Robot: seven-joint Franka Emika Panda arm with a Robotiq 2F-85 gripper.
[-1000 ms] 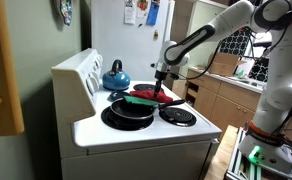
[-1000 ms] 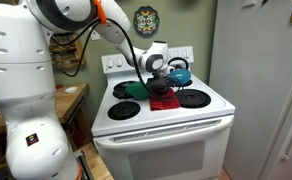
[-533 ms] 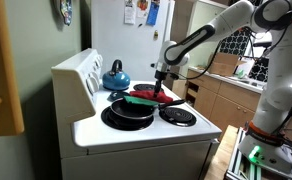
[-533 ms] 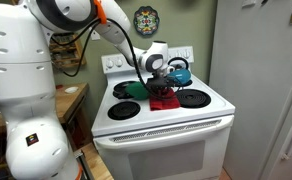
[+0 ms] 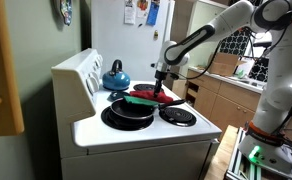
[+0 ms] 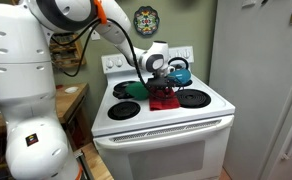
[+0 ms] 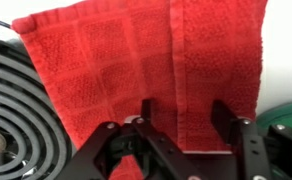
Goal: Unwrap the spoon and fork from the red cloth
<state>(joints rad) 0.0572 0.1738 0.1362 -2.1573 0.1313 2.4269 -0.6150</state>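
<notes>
The red cloth (image 7: 136,60) lies flat on the stove top between the burners and fills most of the wrist view. A folded edge runs down its middle. It also shows in both exterior views as the red cloth (image 5: 164,98) (image 6: 164,99) under the arm. My gripper (image 7: 186,104) hangs just above it, jaws open, with one fingertip (image 7: 224,112) on each side of the fold and only flat cloth between them. The gripper (image 5: 163,80) (image 6: 157,82) points straight down at the stove. The spoon and fork are hidden.
A black frying pan (image 5: 129,112) sits on a back burner, with a green cloth (image 6: 134,90) beside the red one. A blue kettle (image 5: 114,76) (image 6: 178,72) stands at the back. A coil burner (image 7: 16,115) lies next to the cloth. The white stove top (image 5: 136,133) ends close by.
</notes>
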